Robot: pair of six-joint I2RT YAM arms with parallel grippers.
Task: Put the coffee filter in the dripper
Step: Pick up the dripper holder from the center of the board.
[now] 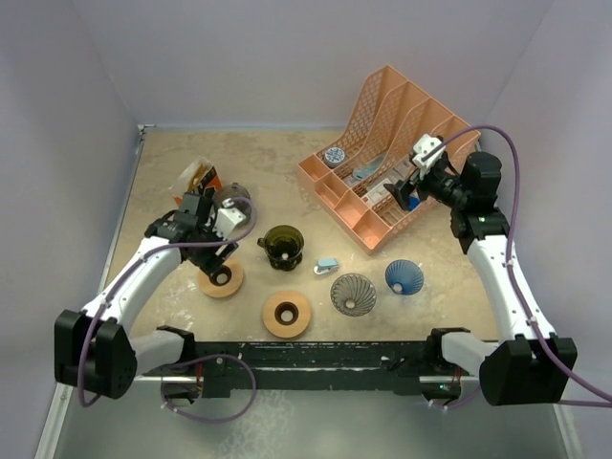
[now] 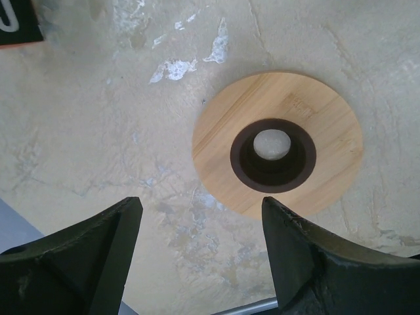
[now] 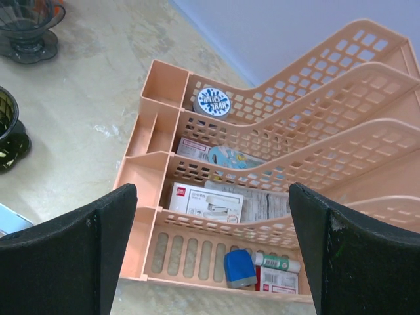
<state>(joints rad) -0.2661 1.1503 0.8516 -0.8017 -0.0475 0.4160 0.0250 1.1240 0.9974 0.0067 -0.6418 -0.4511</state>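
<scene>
Starting w/ top cam: L gripper hangs over the left part of the table, just above & behind a wood ring; jaws too small to judge from here. Second wood ring lies nearer the arm bases, toward centre. Four drippers stand upright. Olive dripper sits mid-table. Clear dripper & blue dripper are to its right, close together. Grey dripper is behind the L gripper. Small pale-blue item sits btw the olive & clear ones. Crinkled packet is at far left, beside the grey dripper. Coffee filter: can't pick it out for sure in any view, so can't say where it lies. R gripper is over the orange organizer at far right.

L wrist cam: L gripper jaws spread wide, nothing btw them. Wood ring lies flat on the table ahead, toward the right finger, w/ a dark collar round its centre hole.

R wrist cam: R gripper jaws spread wide, holding nothing, organizer below. Its slots hold a round blue-white disc, a white box & a blue item. Olive dripper shows at left edge, grey dripper at top left.
</scene>
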